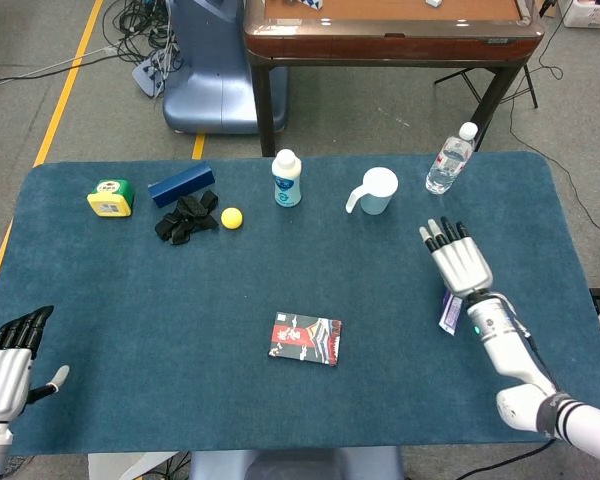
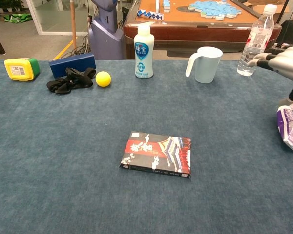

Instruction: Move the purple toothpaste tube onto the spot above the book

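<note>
While fingers stretch flat, the right robot hand is above the toothpaste tube.

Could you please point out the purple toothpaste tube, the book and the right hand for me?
purple toothpaste tube (image 2: 288, 130), chest view, middle of its body.
book (image 1: 305, 338), head view, centre of cover.
right hand (image 1: 461, 266), head view, back of the hand.

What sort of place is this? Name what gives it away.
Probably an indoor robot lab or test room, not a home: a blue-covered table laid with unrelated trial objects, cables lying on the concrete floor, yellow floor tape, and a wooden game table behind.
</note>
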You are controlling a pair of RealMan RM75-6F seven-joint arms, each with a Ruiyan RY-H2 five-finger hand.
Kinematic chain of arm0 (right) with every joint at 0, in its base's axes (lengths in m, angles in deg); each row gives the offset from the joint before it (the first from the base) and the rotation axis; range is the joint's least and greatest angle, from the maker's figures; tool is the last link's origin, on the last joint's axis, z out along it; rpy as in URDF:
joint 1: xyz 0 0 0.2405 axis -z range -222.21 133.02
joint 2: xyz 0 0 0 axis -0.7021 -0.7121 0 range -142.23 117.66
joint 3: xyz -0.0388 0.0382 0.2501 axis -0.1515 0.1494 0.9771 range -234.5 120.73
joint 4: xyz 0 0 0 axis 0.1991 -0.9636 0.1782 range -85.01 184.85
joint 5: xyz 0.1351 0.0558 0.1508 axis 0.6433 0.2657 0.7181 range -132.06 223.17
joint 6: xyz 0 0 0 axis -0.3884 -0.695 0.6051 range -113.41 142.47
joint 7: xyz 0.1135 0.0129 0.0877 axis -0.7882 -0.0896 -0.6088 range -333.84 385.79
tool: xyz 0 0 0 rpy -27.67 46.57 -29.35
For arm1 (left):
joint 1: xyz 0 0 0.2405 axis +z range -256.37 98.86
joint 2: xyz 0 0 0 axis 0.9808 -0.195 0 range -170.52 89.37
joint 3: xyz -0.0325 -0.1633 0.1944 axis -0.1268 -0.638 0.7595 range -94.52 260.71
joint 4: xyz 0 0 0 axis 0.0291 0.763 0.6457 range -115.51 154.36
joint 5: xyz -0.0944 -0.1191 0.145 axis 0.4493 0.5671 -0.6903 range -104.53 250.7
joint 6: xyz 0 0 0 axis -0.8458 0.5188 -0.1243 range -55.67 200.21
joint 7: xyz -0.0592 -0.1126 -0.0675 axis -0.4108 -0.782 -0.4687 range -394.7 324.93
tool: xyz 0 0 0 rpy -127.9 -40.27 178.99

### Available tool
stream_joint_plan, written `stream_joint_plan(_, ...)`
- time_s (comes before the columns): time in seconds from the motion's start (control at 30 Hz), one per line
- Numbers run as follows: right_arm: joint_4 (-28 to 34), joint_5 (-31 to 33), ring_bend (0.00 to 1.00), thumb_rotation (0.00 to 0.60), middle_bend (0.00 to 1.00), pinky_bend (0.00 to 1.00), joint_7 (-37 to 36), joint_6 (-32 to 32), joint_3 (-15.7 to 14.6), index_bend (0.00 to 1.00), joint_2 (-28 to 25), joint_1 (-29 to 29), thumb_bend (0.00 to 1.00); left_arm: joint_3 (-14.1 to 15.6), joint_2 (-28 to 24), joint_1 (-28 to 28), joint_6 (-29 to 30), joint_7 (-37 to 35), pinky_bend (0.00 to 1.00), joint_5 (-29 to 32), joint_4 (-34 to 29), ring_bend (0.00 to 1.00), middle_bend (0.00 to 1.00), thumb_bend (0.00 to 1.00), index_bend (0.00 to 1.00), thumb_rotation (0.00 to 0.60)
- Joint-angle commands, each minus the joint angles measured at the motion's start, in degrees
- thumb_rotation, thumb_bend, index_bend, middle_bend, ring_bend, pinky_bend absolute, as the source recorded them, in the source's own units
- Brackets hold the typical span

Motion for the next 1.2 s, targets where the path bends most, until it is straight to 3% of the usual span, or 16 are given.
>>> stream_joint_plan(0.03,0.28,1.35,0.07,0.600,0.10,0.15,-0.36,1.12,-1.18,0.01,-1.69,1.48,0.00,-0.05,0.13,-0.12,-0.17,0.04,0.09,0.01,0.05,0.10,0.08,0.22,0.00,0.600)
stream_joint_plan(0.27,-1.78,4.25,0.07,0.600,0.10,0.15,1.34,3.39,-2.19,0.01,-2.07,2.56,0.00,-0.03,0.14,-0.16,-0.32,0.16,0.09,-0.03,-0.10,0.10,0.08,0.22,0.00,0.600)
stream_joint_plan(0.5,-8.17,5.73,0.04,0.600,0.07,0.13,1.54,6.12,-1.79,0.00,1.83,1.45,0.00,0.03,0.33,-0.32,-0.65,-0.04,0.09,-0.16,0.00,0.10,0.08,0.22,0.00,0.600)
stream_joint_plan(0.87,-19.12,2.46,0.00,0.600,0.00,0.08,1.20,6.45,-2.08,0.00,10.15,-0.50,0.00,0.24,0.09,0.24,-0.29,-0.74,0.09,0.03,0.15,0.10,0.08,0.22,0.00,0.600)
stream_joint_plan(1.2,-27.14,-2.02,0.00,0.600,0.00,0.07,-2.42,3.46,-1.93,0.00,16.27,-1.36,0.00,0.27,-0.39,0.37,-0.22,-1.64,0.09,-0.16,-0.28,0.10,0.08,0.22,0.00,0.600)
